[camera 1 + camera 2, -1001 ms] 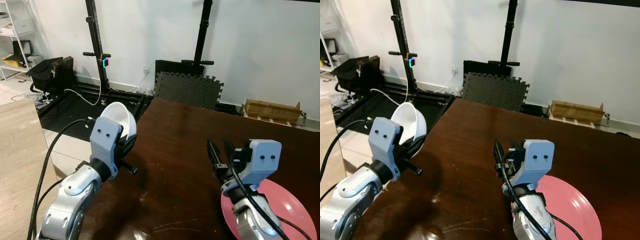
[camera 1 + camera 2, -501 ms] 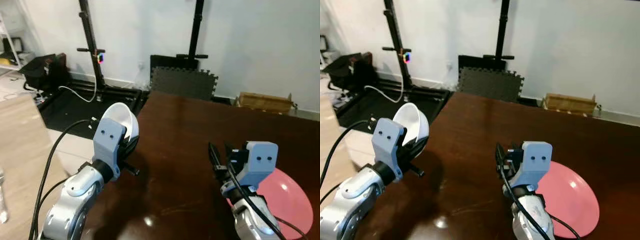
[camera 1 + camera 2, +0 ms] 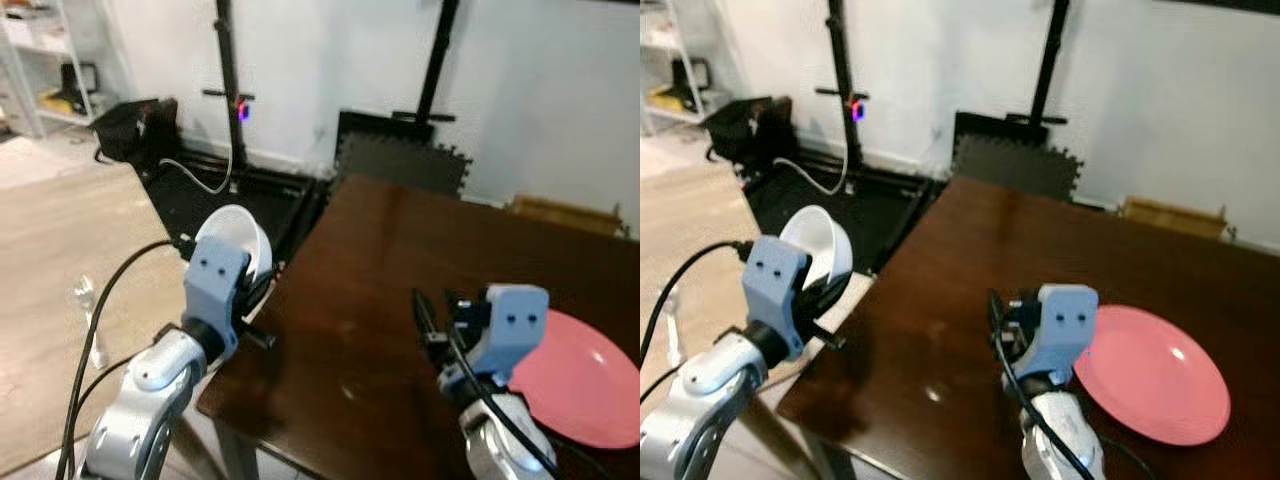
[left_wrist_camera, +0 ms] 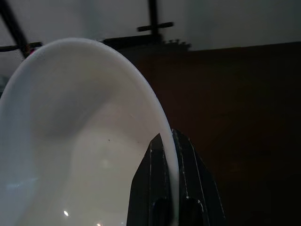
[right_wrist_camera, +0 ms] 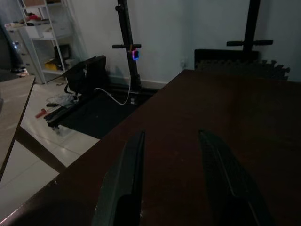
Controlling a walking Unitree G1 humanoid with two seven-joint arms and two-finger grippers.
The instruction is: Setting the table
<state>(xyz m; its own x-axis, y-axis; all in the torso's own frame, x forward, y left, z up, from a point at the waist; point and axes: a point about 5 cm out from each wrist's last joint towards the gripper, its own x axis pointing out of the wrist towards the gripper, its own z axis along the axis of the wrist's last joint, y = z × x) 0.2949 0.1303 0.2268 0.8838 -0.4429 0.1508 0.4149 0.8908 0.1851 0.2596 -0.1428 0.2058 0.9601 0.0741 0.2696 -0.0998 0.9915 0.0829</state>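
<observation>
My left tool point(image 4: 171, 188) is clamped on the rim of the white bowl point(image 3: 240, 237), holding it tilted just off the desk's point(image 3: 400, 280) left edge. My right tool point(image 5: 171, 183) hangs over the desk, fingers apart and holding nothing, with the pink plate point(image 3: 1150, 372) lying to its right.

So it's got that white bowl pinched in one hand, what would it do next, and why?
Probably carry the white bowl sideways over the dark table and lower it. The left gripper has its fingers clamped on the bowl's rim, but the bowl hangs off the table's corner, above the floor. The pink plate already lies by the open right gripper.
</observation>
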